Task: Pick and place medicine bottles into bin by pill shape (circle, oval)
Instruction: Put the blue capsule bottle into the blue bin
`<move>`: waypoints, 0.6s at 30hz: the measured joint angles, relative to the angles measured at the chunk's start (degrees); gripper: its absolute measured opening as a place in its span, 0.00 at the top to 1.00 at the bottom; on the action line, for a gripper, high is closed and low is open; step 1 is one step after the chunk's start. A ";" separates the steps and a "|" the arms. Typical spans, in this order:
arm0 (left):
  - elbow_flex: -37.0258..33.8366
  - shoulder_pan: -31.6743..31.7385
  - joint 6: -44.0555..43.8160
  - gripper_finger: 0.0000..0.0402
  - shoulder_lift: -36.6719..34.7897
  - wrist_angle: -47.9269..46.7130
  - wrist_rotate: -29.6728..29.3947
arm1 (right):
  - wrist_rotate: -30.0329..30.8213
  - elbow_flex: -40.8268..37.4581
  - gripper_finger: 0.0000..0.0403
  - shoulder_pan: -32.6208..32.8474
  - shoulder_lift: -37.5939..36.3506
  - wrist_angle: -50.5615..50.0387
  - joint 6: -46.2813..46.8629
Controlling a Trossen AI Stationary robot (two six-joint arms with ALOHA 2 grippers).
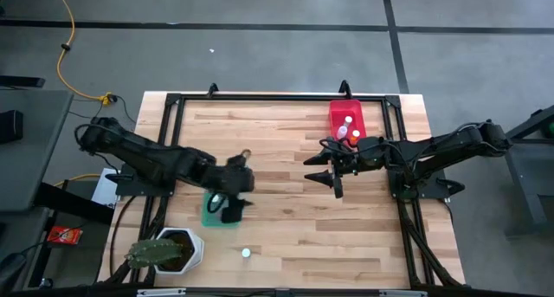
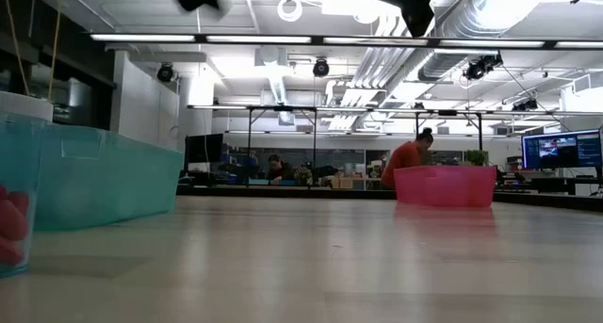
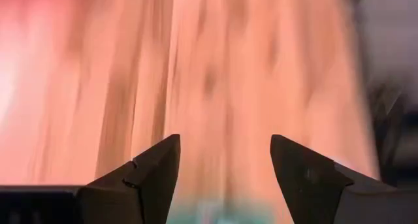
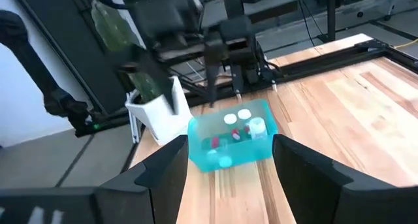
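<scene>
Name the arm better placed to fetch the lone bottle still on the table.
Left. The remaining bottle lies near the front edge, beside the plant pot. The left gripper hovers open over the teal bin, close by; the right gripper, also open, sits farther off near the red bin.

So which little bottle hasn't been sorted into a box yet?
Start at the white plant pot holding the cactus, at a corner of the wooden table. Beside it, on bare wood, stands one tiny white-capped bottle. It alone sits outside the teal bin and red bin.
</scene>
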 joint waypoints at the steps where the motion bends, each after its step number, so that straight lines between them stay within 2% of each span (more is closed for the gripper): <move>1: -0.89 -0.52 0.06 0.44 -0.99 6.23 -1.48 | -0.05 0.00 0.46 0.18 0.00 0.54 0.06; 7: -10.86 -3.28 0.58 0.44 -4.57 40.35 -7.29 | -0.49 -0.02 0.46 1.99 -0.02 4.71 -1.56; 14: -22.50 -5.10 -4.03 0.44 -4.93 63.75 -15.18 | -0.49 -0.02 0.46 3.32 -0.04 5.52 -1.46; 18: -24.63 -4.99 -4.16 0.44 -4.95 69.55 -17.07 | -0.49 -0.02 0.46 3.33 -0.04 5.65 -1.47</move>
